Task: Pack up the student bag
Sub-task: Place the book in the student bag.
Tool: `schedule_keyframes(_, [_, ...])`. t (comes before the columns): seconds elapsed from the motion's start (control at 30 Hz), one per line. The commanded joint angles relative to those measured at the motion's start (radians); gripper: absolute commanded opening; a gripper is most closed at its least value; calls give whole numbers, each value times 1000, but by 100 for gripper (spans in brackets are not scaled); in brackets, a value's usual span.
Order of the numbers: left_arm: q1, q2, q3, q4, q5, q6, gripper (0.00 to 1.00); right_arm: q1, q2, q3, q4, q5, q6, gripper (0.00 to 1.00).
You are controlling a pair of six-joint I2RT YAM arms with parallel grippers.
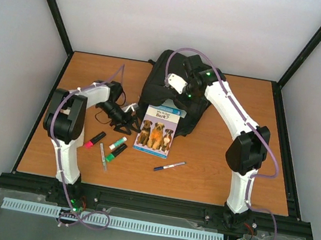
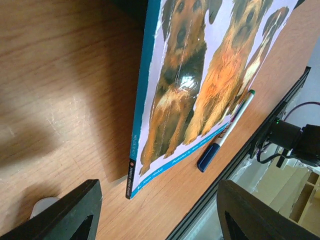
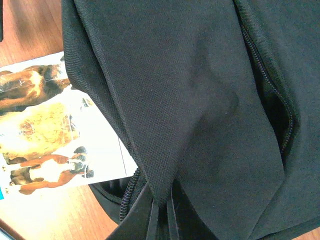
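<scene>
1. Bag (image 1: pixel 160 90) sits far centre on surface (image 1: pixel 220 165), book (image 1: pixel 157 133) touching its near side.
2. Right end effector (image 3: pixel 161 220) clamped narrow on bag fabric.
3. Left end effector (image 2: pixel 160 212) wide, empty, beside book.

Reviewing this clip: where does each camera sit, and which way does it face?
Top external: above and behind the bases, looking down on the table, student bag, dog book and markers; both arms show.
Left wrist: low over the wood, facing the book's spine and a blue-capped pen; the left tool shows, fingers apart.
Right wrist: close against the bag's fabric and zipper; the right tool pinches cloth at the bottom edge.
Shared: the book appears in all three.
</scene>
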Motion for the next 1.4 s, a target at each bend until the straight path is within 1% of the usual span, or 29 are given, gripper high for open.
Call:
schedule_keyframes(0.0, [11, -45, -49, 100, 67, -6, 65, 6, -37, 38, 5, -20, 11, 3])
schedule_keyframes(0.1, [11, -26, -58, 126, 135, 8, 60, 6, -35, 40, 3, -24, 12, 3])
schedule_keyframes(0.2, [9, 17, -40, 117, 171, 13, 51, 6, -33, 40, 2, -22, 13, 3])
schedule_keyframes(0.3, [9, 48, -21, 110, 182, 15, 48, 5, -33, 39, 2, -19, 13, 3])
schedule_keyframes(0.4, [8, 60, -24, 113, 171, 11, 48, 6, -35, 39, 2, -14, 13, 3])
schedule_keyframes(0.47, [8, 58, -30, 118, 151, 9, 51, 6, -36, 39, 2, -11, 13, 3])
schedule_keyframes(0.57, [6, 53, -46, 131, 138, 7, 53, 6, -34, 39, 3, -10, 13, 3])
schedule_keyframes(0.7, [-5, 67, -56, 136, 139, 13, 53, 6, -28, 42, 5, -11, 13, 3])
schedule_keyframes(0.87, [-12, 115, -24, 98, 142, 25, 51, 5, -14, 60, 7, -14, 13, 3])
schedule_keyframes(0.97, [-13, 128, -30, 96, 184, 33, 46, 3, 3, 83, 7, -19, 20, 3])
schedule_keyframes(1.1, [-14, 169, 10, 66, 211, 49, 38, 3, -1, 87, 7, -15, 19, 3])
schedule_keyframes(1.23, [-14, 199, 42, 45, 274, 67, 23, 0, -12, 75, 2, -18, 16, 3])
schedule_keyframes(1.37, [-13, 181, 55, 43, 332, 75, 6, 0, -14, 70, 3, -18, 19, 3])
